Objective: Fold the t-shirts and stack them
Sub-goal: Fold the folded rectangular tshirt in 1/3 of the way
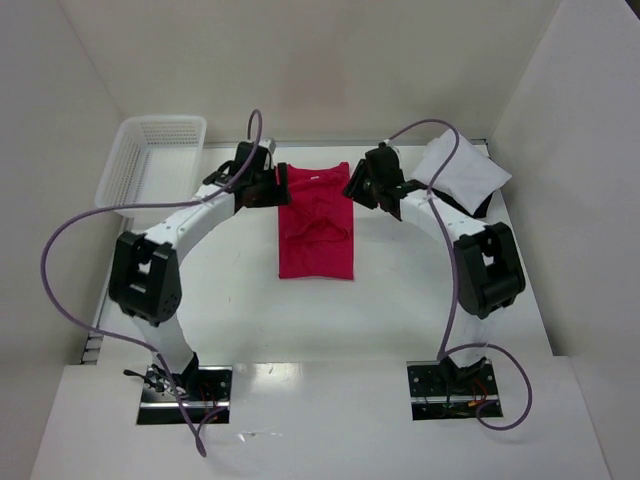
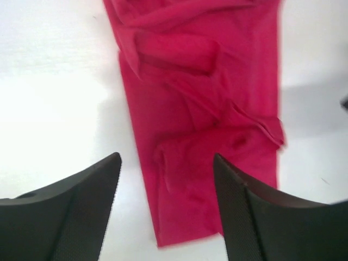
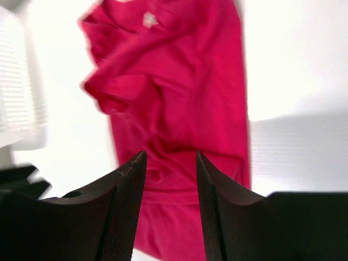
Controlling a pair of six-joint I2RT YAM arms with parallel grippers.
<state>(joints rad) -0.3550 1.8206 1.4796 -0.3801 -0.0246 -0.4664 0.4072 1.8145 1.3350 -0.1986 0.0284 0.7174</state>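
Left gripper (image 1: 272, 185) at ten o'clock, right gripper (image 1: 358, 186) at two, both jaws parted, above the rumpled crimson red cloth t-shirt (image 1: 318, 235).

Red t-shirt (image 1: 316, 222): folded lengthwise into a narrow strip, wrinkled, lying flat at centre, collar at far end. White t-shirt (image 1: 462, 170): folded, far right, atop dark t-shirt (image 1: 481, 207), only its edge showing.
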